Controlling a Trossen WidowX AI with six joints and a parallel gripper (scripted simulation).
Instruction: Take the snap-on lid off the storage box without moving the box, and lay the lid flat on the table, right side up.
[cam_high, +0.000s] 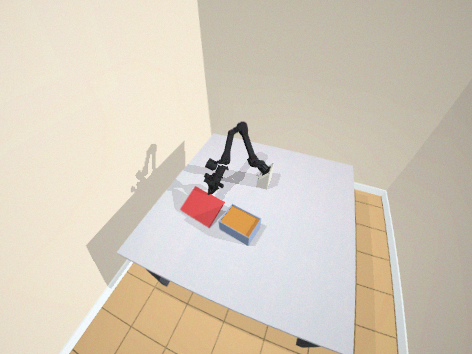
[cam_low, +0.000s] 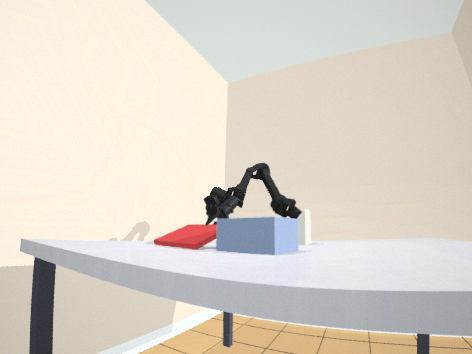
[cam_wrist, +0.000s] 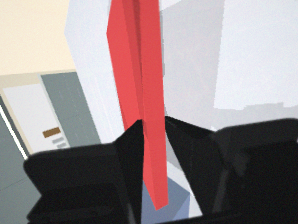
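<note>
The red lid (cam_high: 202, 207) (cam_low: 186, 236) (cam_wrist: 152, 95) is off the box, tilted, with its far edge by the gripper raised and its near edge low at the table top. Its smooth top face is up. My gripper (cam_high: 210, 192) (cam_low: 209, 223) (cam_wrist: 153, 122) is shut on the lid's edge, one finger on each side of it in the wrist view. The blue storage box (cam_high: 235, 233) (cam_low: 245, 236) (cam_wrist: 179, 200) stands upright and open just right of the lid, with an orange inside (cam_high: 240, 221). Whether the lid's low edge touches the table is hard to tell.
The arm's base stands on the table (cam_high: 300, 240) (cam_low: 350, 272) behind the box, beside a pale upright plate (cam_high: 266, 177) (cam_low: 307, 227). The table's left edge runs close to the lid. The box's left side is very near the lid's right corner.
</note>
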